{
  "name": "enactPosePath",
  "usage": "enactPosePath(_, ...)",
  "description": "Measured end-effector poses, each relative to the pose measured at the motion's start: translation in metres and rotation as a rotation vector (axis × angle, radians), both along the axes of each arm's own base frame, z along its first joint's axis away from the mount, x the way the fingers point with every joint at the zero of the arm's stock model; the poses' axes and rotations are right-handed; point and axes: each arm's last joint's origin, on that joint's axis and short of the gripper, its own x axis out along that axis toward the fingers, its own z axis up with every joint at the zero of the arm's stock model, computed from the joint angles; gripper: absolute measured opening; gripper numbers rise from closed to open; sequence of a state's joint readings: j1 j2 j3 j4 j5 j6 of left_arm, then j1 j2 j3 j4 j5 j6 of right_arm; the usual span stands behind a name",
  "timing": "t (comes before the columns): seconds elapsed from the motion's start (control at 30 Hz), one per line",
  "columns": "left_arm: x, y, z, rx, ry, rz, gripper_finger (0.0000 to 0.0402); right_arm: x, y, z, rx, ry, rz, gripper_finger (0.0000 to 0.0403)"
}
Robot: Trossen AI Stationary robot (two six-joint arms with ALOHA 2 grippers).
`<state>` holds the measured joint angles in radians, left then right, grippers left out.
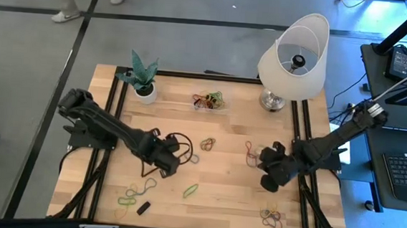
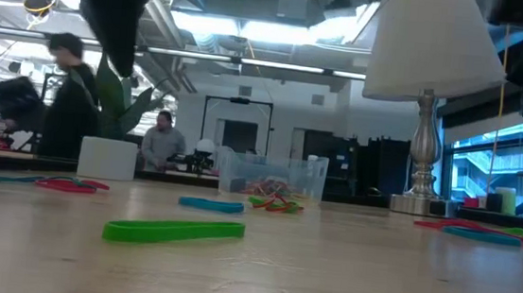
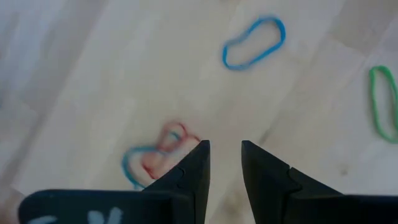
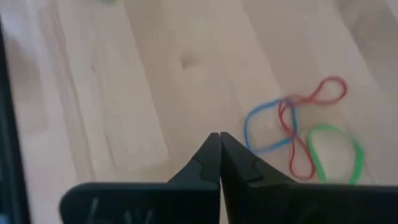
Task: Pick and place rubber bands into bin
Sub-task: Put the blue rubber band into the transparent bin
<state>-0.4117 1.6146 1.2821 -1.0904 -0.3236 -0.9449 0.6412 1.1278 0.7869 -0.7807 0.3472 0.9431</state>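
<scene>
The bin (image 1: 210,101), a small clear tub holding several rubber bands, stands at the table's far middle and also shows in the low view as the bin (image 2: 271,176). Loose rubber bands lie flat on the wood: a green one (image 1: 191,191), a cluster (image 1: 138,191) at the near left, and a cluster (image 1: 274,218) at the near right. My left gripper (image 3: 225,163) hovers slightly open over bare wood beside a red and blue cluster (image 3: 157,155). My right gripper (image 4: 219,148) is shut, above the table near a blue, red and green cluster (image 4: 301,138).
A white-shaded lamp (image 1: 293,59) stands at the far right and a potted plant (image 1: 143,77) at the far left. A small black block (image 1: 143,207) lies near the front edge. More bands lie mid-table (image 1: 208,143). People are beyond the table.
</scene>
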Motion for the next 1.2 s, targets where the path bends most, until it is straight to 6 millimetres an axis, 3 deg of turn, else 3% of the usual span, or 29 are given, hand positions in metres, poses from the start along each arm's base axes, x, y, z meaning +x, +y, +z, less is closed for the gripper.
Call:
enactPosePath(0.3, -0.006, -0.032, -0.027, -0.093, 0.091, 0.127, 0.0097, -0.019, 0.010, -0.022, 0.004, 0.053, 0.016, 0.0004)
enactPosePath(0.77, -0.024, -0.089, -0.081, -0.206, 0.355, 0.189, 0.0207, -0.025, 0.016, -0.023, -0.005, 0.059, 0.067, 0.0006)
enactPosePath(1.2, -0.020, -0.108, -0.115, -0.265, 0.440, 0.216, 0.0200, -0.025, 0.016, -0.023, -0.006, 0.059, 0.068, 0.0006)
